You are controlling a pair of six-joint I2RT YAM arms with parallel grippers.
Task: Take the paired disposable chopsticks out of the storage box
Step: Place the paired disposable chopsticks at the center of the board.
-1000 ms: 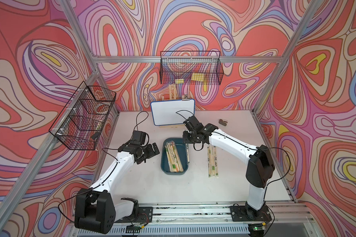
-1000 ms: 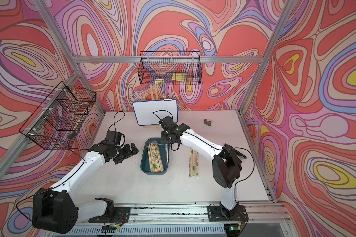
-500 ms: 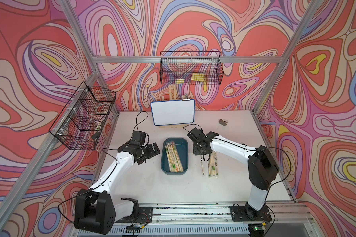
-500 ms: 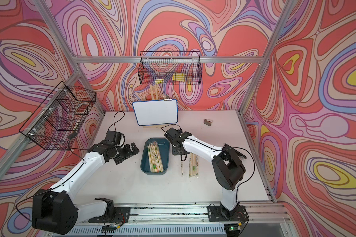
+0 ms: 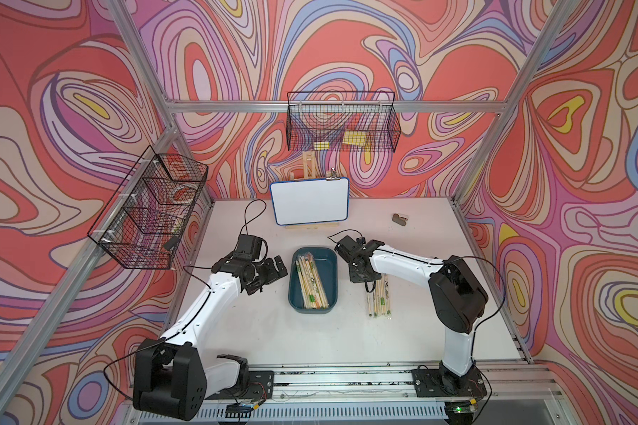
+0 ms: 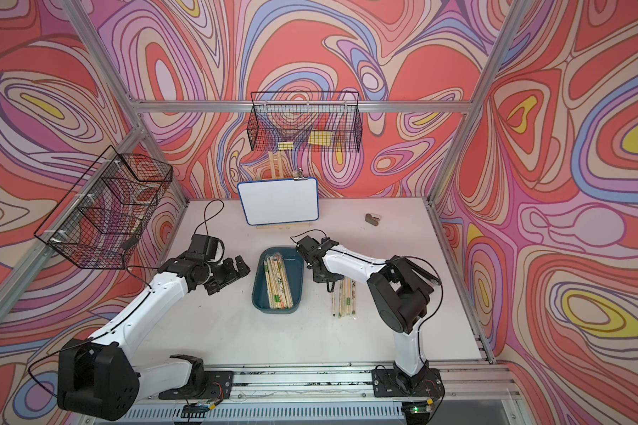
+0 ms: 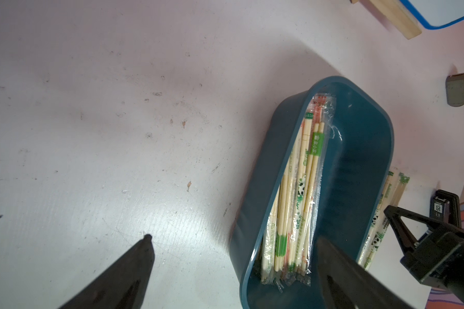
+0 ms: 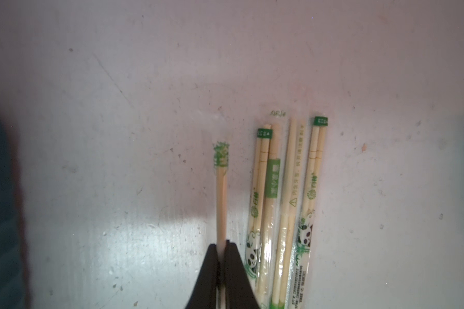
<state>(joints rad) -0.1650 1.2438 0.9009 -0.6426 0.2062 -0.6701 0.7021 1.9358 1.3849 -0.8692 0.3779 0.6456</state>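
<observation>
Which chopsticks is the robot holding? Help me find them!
Find the blue storage box in the middle of the white table. On its right-arm side lies a row of wrapped chopsticks. The held pair sits alone between box and row, pinched in the shut right gripper, with a scribbly green mark at its tip.

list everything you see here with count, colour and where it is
table: one, white, under everything
storage box: one, dark teal, mid-table
chopstick pairs in the box: several, pale bamboo, clear sleeves
chopstick pairs beside the box: a few, same kind, right arm's side
held pair: one, pale, green print, beside those
whiteboard: one, white, blue rim, on wooden stand at back
wire baskets: two, black, back wall and left wall
small object: one, grey-brown, back of table
left tool: one, black, open, by the box
right tool: one, black, shut on the held pair
</observation>
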